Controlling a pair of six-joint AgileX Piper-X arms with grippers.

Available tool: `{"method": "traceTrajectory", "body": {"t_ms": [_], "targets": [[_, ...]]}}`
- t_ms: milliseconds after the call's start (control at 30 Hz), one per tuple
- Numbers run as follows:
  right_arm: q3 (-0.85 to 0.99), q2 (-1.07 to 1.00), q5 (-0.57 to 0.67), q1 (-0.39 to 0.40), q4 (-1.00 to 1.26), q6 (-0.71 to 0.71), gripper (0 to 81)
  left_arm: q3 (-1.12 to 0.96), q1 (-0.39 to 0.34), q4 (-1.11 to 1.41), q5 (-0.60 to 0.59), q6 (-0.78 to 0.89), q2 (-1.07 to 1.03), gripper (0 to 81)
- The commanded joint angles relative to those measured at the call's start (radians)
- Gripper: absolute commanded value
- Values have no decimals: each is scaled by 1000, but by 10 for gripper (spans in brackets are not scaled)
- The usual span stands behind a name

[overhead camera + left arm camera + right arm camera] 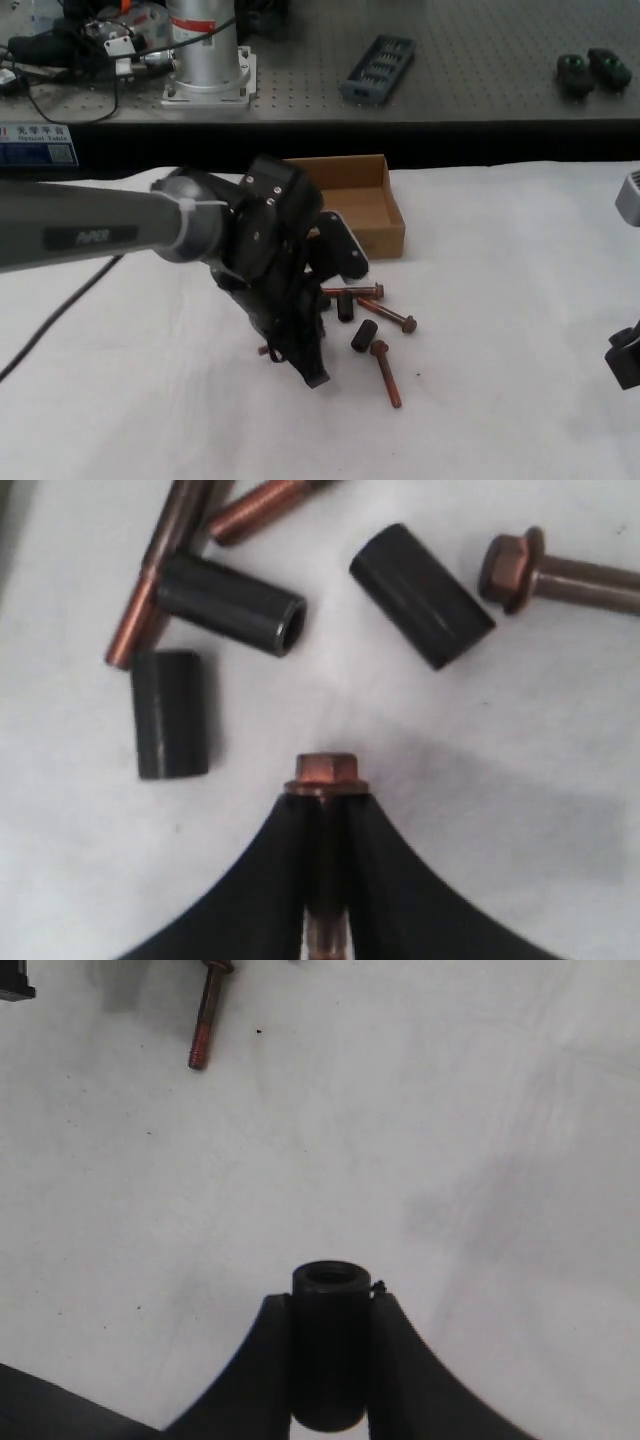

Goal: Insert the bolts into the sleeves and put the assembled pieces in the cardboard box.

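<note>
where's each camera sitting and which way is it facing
High view: behind the arms, facing forward and down over the white cloth and cardboard box; the left arm shows.
Left wrist view: on the left arm, facing down at loose sleeves; left gripper shut on a bolt.
Right wrist view: on the right arm, facing down at the cloth; right gripper shut on a sleeve.
Shared: high and left wrist views both show the loose sleeves.

Nothing legible: pale lettering on the grey arm link (pixel 90 237), too blurred to read; blue-and-white label (pixel 37 143) on the front edge of the far bench (pixel 480 90), its dark characters too small to make out
</note>
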State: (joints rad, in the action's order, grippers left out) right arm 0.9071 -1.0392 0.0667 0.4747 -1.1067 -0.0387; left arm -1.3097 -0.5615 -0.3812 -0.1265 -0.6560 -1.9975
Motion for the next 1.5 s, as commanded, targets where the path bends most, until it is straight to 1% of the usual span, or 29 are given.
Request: {"method": "traceTrajectory", "body": {"t_ms": [0,133,233,433,500,667,767,833,967,1067,1233,1400,1467], "targets": [[2,6,33,-7,20,-8,29,4,8,-71,5,201,114,6],[2,6,163,-7,64,-8,29,9,22,-82,-87,369,208,6],[2,6,247,-7,114,-8,29,9,39,-95,-173,457,273,6],[2,-10,419,-2,210,-8,29,9,90,-96,-291,554,377,6],[2,-26,446,14,230,-8,29,9,108,-96,-326,576,407,6],[2,-87,482,95,313,-3,29,9,150,-125,-383,593,487,6],[2,-127,492,154,383,29,29,20,169,-169,-391,591,531,6],[2,-152,497,185,436,68,29,65,180,-164,-416,595,575,6],[2,-207,538,242,552,150,29,213,196,-145,-418,619,709,6],[2,-236,554,280,630,201,29,348,210,-58,-420,692,824,6],[2,-271,581,336,712,234,29,535,244,234,-468,887,984,6],[2,-307,601,377,811,302,29,625,269,508,-519,1101,1025,6],[2,-317,601,389,847,324,29,634,268,558,-530,1137,1025,6]]}}
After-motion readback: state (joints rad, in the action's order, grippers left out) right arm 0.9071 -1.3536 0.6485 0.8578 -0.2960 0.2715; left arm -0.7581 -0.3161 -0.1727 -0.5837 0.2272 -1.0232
